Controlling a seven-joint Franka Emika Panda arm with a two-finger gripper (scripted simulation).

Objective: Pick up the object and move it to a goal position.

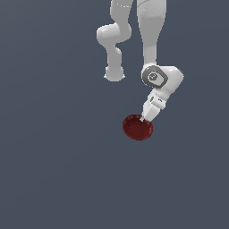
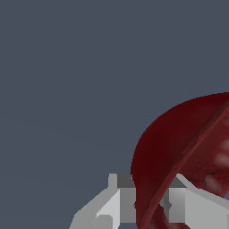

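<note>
The object is a small dark red round bowl (image 1: 137, 128) with a thin rim and a darker inside, seen just right of centre in the exterior view. My gripper (image 1: 143, 118) comes down onto its far rim from above. In the wrist view the bowl (image 2: 170, 143) is tilted, and its rim runs between my two fingers. One finger (image 2: 120, 202) is against the outer wall and the other finger (image 2: 179, 199) is on the inside. The gripper (image 2: 150, 205) is shut on the rim. I cannot tell whether the bowl is touching the floor.
A plain grey-blue floor (image 1: 53, 156) lies all around the bowl. The arm's upper links and elbow (image 1: 114, 40) hang at the top of the exterior view, behind the gripper. No other objects show.
</note>
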